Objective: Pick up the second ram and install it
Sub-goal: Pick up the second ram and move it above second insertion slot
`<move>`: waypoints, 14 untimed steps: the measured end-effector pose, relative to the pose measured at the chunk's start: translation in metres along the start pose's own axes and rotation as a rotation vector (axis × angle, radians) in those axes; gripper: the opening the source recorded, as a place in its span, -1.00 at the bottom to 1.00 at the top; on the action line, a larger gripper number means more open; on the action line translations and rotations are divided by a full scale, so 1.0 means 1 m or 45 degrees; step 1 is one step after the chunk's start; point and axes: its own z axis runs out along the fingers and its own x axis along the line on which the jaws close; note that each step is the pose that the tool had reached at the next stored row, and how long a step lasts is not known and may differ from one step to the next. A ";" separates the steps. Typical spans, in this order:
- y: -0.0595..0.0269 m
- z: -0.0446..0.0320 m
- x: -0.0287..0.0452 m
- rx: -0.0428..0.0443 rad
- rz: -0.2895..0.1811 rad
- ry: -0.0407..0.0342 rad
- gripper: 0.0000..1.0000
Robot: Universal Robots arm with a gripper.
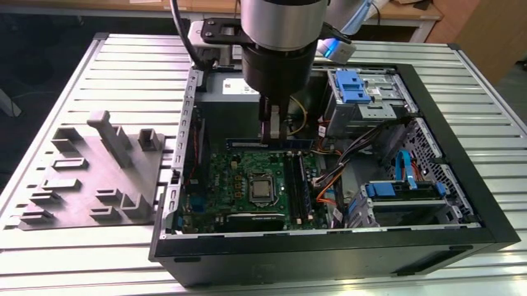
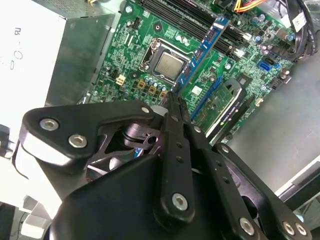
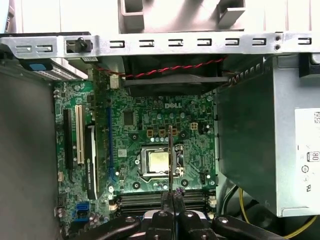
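Note:
My gripper [image 1: 276,132] hangs inside the open computer case [image 1: 461,185], shut on the second ram [image 1: 272,143]. The ram is a long, thin, dark blue-green stick, held level above the far end of the green motherboard [image 1: 239,169]. In the second wrist view the ram [image 2: 205,50] reaches out from the gripper [image 2: 174,100] beside the silver CPU [image 2: 167,65]. In the first wrist view the ram [image 3: 170,160] is a thin edge-on line rising from the gripper [image 3: 172,199] across the CPU [image 3: 159,161]. The long black slots [image 1: 300,185] run beside the CPU [image 1: 261,188].
A grey fixture block [image 1: 91,179] with empty holders lies on the ribbed table at the exterior view's left. Inside the case are a metal power supply box [image 3: 260,140], bundled cables [image 1: 350,157], blue drive bays [image 1: 358,86] and an expansion card [image 3: 90,160].

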 end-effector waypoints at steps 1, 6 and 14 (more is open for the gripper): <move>0.0000 0.0018 0.0001 0.000 0.000 -0.0001 -0.77; 0.0000 0.0109 0.0005 0.000 0.000 0.0002 -0.77; 0.0000 0.0178 0.0008 0.000 0.000 -0.0002 -0.77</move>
